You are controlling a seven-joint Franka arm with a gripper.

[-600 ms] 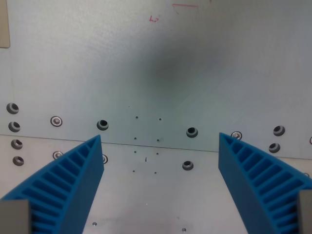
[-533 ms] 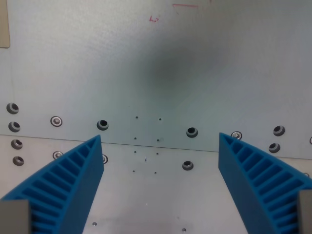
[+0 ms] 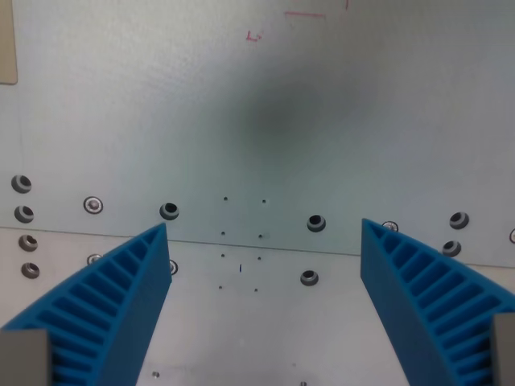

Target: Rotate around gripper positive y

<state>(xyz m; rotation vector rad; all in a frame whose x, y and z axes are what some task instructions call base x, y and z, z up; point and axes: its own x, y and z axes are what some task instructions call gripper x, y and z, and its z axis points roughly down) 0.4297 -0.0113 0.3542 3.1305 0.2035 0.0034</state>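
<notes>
My gripper (image 3: 264, 229) hangs over a pale metal table plate (image 3: 257, 121) and stands open, with nothing between its two blue ribbed fingers. The left finger (image 3: 113, 297) rises from the lower left corner of the wrist view, the right finger (image 3: 422, 289) from the lower right. A soft dark shadow (image 3: 269, 121) lies on the plate above the gap. No object for grasping is in view.
A seam (image 3: 265, 244) between two plates runs across the view just below the tops of the fingertips. Bolt holes (image 3: 169, 211) and screws (image 3: 94, 205) line both sides of it. Faint red pen marks (image 3: 254, 36) sit near the top, and a beige edge (image 3: 7, 40) at the upper left.
The whole table scene has shifted slightly downward in the view, so the camera has moved. The fingers keep the same spread.
</notes>
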